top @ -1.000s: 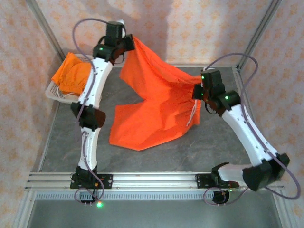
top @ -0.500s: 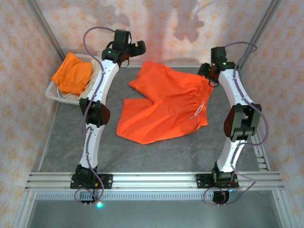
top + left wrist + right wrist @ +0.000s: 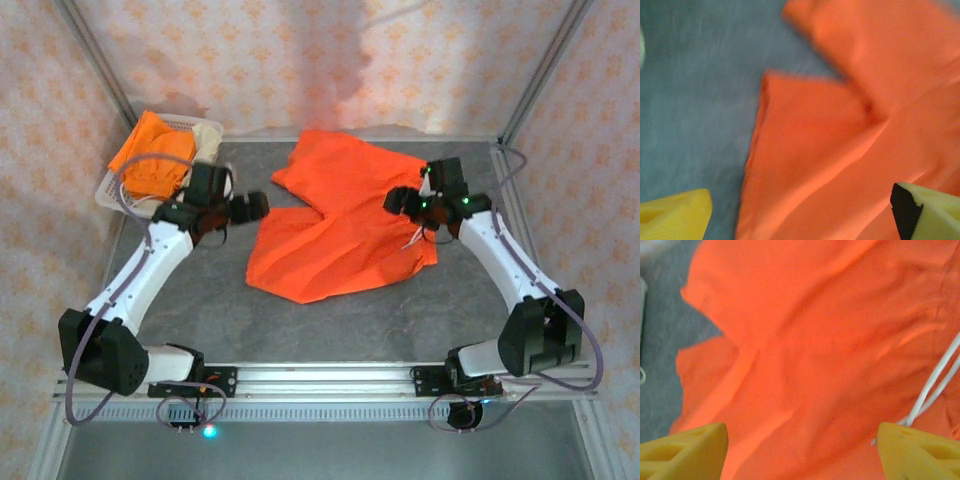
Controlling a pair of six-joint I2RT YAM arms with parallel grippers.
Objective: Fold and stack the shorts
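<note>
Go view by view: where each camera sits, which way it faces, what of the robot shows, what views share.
Top external: high behind the robot, looking down at the table; left arm, right arm, left gripper, right gripper show.
Left wrist: on the left arm, facing down at the orange shorts; yellow fingers show.
Right wrist: on the right arm, facing down at the drawstring; yellow fingers show.
Shared: all three see the orange shorts.

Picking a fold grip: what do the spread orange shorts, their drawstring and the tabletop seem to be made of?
Spread orange shorts: thin matte cloth, likely woven; it lies flat with soft creases and a gathered waist. Drawstring: white cord, too blurred to tell the weave. Tabletop: grey, mottled, matte; perhaps laminate or stone-look sheet.
</note>
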